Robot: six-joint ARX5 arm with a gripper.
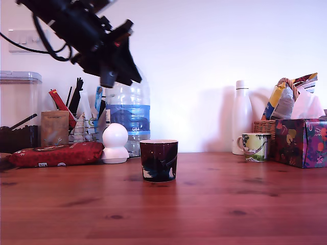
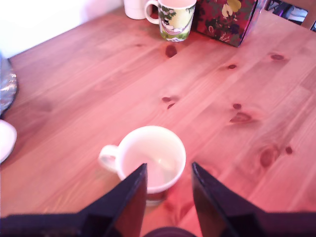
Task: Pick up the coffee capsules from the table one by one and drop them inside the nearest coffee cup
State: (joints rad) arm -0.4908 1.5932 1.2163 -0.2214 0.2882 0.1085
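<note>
While hanging high above the bench (image 1: 214,204) with pincer (image 2: 168,197) spread and empty and coffee cup (image 2: 153,155) upright below near mid-bench, locate a capsule first (none visible in either view), then descend squarely and close gently.

Hardly any readable text. On the blue label of the large water bottle (image 1: 131,118), standing behind the coffee cup (image 1: 159,160), only a few pale letters, perhaps "Gl", too small to make out. Print on the red packet (image 1: 56,153) beside that bottle illegible.
</note>
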